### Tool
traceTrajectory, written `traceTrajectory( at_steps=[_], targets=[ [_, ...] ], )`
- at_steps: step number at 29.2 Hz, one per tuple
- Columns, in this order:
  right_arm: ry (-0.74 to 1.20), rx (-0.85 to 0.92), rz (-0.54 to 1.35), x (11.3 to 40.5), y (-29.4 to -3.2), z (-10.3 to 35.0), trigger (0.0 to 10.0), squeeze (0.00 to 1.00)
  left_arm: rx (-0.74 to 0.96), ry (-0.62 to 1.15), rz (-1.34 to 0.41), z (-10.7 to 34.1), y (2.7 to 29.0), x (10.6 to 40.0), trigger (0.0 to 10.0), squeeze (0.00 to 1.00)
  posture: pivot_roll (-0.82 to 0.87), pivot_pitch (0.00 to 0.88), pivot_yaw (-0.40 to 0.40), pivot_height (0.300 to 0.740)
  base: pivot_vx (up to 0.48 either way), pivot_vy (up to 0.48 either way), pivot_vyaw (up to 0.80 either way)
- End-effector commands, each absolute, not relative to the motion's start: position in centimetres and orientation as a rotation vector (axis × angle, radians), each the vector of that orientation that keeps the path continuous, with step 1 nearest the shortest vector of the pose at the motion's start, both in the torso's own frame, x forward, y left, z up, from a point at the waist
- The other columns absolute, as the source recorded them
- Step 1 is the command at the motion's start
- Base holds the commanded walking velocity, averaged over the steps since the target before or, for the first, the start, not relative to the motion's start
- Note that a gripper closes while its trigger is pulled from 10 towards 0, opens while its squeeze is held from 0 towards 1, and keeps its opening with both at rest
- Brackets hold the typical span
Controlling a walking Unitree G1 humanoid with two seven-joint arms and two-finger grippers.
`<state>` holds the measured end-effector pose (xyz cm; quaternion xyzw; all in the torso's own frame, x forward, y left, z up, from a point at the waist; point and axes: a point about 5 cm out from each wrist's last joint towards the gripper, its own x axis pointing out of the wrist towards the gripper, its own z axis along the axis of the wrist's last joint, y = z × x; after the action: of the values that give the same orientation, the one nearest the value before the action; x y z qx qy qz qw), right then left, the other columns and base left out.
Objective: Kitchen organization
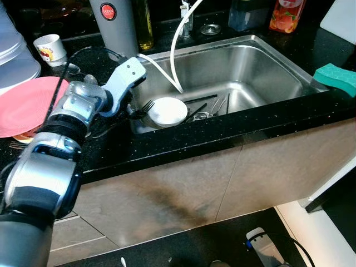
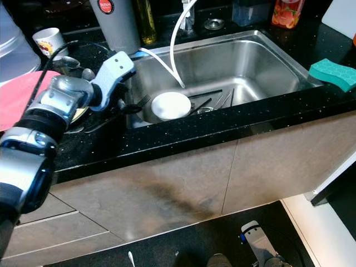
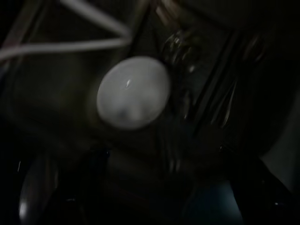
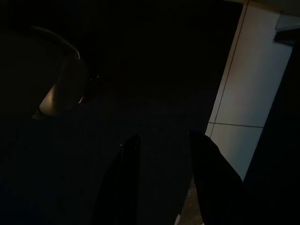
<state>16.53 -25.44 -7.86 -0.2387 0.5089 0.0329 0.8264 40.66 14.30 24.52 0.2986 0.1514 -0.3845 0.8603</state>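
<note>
Your left claw [image 1: 135, 113] at the sink [image 1: 267, 72] rim, grip unclear, fork [image 1: 146, 105] beside white bowl [image 1: 167, 110], right claw [image 4: 161, 154] parted.

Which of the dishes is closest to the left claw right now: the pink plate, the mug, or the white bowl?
The white bowl in the sink, just ahead of the left claw. The pink plate and mug sit back on the counter.
</note>
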Motion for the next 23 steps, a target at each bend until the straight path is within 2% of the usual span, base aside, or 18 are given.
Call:
traceTrajectory(
  at_steps=[1,7,10,11,23],
  targets=[
    [1.100,-0.509,0.083,16.0,-25.2,-8.2,10.0,0.00,0.651,0.284,-0.826,25.7,13.7,40.7,10.0,1.00,-0.05,0.094,0.092,0.740,0.000,0.000,0.00],
    [1.100,-0.510,0.085,16.0,-25.2,-8.2,10.0,0.00,0.698,0.290,-0.849,25.3,13.2,40.6,10.0,1.00,-0.04,0.093,0.094,0.740,0.000,0.000,0.00],
    [1.099,-0.510,0.084,16.0,-25.1,-8.2,10.0,0.00,0.813,0.335,-0.813,23.5,13.1,40.5,10.0,0.98,-0.05,0.093,0.095,0.740,0.000,0.000,0.00],
    [1.098,-0.510,0.083,16.1,-25.1,-8.2,10.0,0.00,0.863,0.346,-0.800,22.8,13.1,40.5,10.0,0.00,-0.05,0.093,0.095,0.740,0.000,0.000,0.00],
    [1.098,-0.510,0.082,16.0,-25.1,-8.2,10.0,0.00,0.963,0.350,-0.730,21.0,12.7,40.6,10.0,0.00,-0.05,0.086,0.095,0.740,0.000,0.000,0.00]
  ],
)
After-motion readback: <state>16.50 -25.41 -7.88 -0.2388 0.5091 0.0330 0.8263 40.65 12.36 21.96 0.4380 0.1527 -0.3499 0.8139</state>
